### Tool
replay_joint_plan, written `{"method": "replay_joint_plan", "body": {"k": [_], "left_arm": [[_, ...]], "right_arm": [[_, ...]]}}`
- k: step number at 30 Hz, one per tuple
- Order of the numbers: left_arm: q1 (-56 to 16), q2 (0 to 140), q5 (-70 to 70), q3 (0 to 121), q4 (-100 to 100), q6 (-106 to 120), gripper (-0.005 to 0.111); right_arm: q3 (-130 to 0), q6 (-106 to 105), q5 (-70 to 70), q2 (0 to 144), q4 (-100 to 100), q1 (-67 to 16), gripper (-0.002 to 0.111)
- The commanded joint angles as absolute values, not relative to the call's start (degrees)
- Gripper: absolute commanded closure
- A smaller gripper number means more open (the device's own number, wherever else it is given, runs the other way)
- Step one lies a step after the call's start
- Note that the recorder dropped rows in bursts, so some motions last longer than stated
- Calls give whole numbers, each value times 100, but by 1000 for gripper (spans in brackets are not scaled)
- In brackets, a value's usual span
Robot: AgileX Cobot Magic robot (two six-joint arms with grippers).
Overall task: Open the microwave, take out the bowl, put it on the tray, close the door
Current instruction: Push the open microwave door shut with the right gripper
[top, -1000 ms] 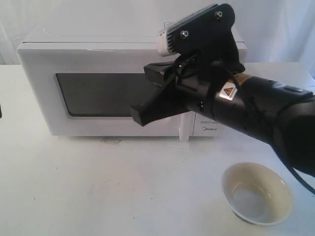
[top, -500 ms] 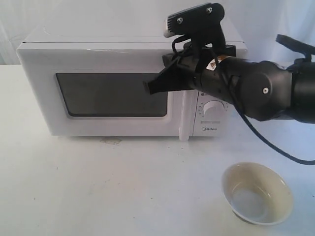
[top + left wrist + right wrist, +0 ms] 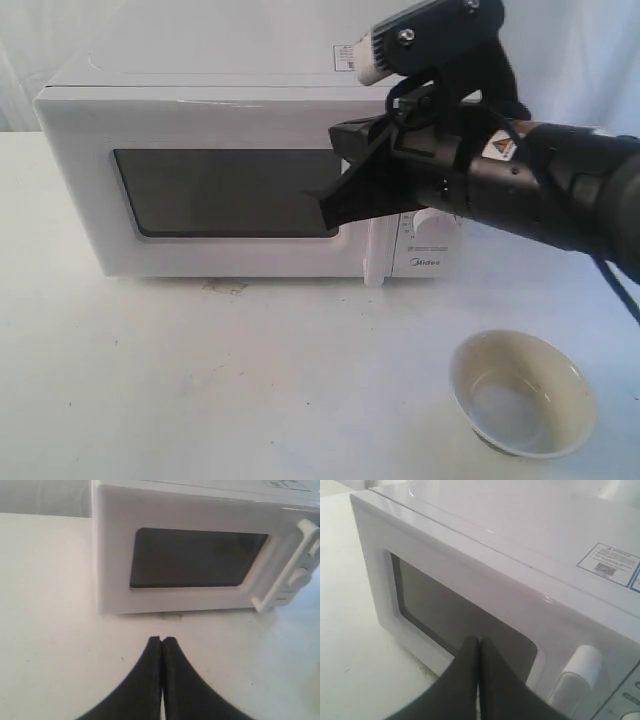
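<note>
The white microwave (image 3: 200,110) stands at the back of the table with its door (image 3: 220,192) closed; the dark window shows nothing inside. My right gripper (image 3: 328,205) hovers shut and empty in front of the window's right end, just left of the bar handle (image 3: 374,258). In the right wrist view its tip (image 3: 479,641) overlaps the window, and the handle (image 3: 577,672) lies off to one side. The cream bowl (image 3: 523,392) sits upright on the table at the front right. My left gripper (image 3: 162,640) is shut and empty above the table, facing the door (image 3: 195,557).
A sticker label (image 3: 609,563) lies on the microwave's top. One round dial (image 3: 432,222) peeks out below the right arm, which crosses in front of the control panel. White cloth hangs behind the microwave. No tray shows in any view.
The right gripper's tip has shifted right along the door window, rising first and then dropping a little. The bowl and door have not moved.
</note>
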State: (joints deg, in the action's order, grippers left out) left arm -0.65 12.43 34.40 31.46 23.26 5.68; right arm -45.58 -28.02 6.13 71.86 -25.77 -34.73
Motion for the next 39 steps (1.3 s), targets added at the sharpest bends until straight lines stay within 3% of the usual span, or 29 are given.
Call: {"method": "replay_joint_plan", "body": {"k": [1,5,39], "left_arm": [[-68,1201,3082,2966,1684,374,107],[-68,1201,3569,2685,1652,374,107],[-68,1201,3555,2673,1636,384,107]], "right_arm": [[-4349,-2812,665,6709,-2585,-3497,108],[-4349,-2785,629,6549,-2585,-3497,108],[-4349,-3168,743,6525,-2585,-3482,108]]}}
